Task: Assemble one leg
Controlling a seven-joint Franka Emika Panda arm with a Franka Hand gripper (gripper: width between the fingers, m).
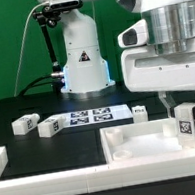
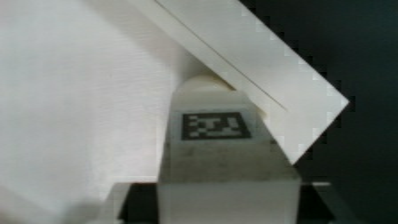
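Gripper [image 1: 184, 111] grasps the tagged leg [image 1: 187, 122] upright over the white tray-like piece's [image 1: 134, 149] corner.

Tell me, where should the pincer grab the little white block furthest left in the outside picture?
Probably from straight above, pinching the leftmost leg across its two long flat sides, near the middle. It lies flat on the table, so only its top and sides are reachable. The pincer holds another leg now.

Leg [image 1: 187, 121] upright over the tray-like piece [image 1: 133, 146], toward the exterior view's right; marker board [image 1: 89, 116] behind on the tabletop [image 1: 7, 111], loose blocks [image 1: 27, 123] alongside.
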